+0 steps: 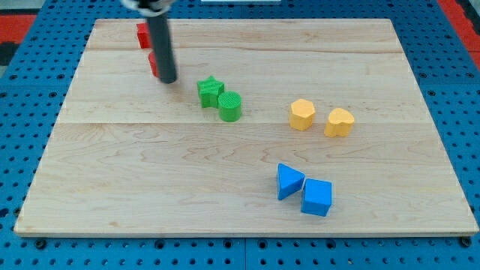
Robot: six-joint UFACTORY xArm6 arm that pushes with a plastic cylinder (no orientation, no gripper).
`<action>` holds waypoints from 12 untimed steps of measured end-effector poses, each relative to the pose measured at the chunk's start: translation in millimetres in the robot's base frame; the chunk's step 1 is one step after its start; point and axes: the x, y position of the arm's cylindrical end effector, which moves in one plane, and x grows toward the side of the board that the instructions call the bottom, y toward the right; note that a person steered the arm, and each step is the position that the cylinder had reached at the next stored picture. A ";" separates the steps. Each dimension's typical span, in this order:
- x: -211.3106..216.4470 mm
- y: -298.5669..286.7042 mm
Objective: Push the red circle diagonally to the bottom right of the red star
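My tip [168, 79], a bare rod holding nothing, is moving against the right of a red block [153, 64], probably the red circle; another red block [142, 34], probably the star, lies above. An off-centre push could nudge the green star [210, 91].

I am looking at a pale wooden board [247, 161] lying on a blue perforated base [457, 112]. Near the view's top left, two red blocks are sitting on it, one [142, 34] above the other [153, 64], both partly hidden behind my rod, so I cannot tell their shapes. My tip [168, 80] is moving fast just beside the lower one. A green star [210, 91] is touching a green cylinder [230, 106]. A yellow hexagon [302, 114] and yellow heart [339, 121] are sitting near each other. A blue triangle [289, 181] is touching a blue cube [317, 196].
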 end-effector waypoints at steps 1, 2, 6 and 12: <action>17.2 -66.9; -13.2 -93.3; -57.1 -2.8; 27.2 -38.4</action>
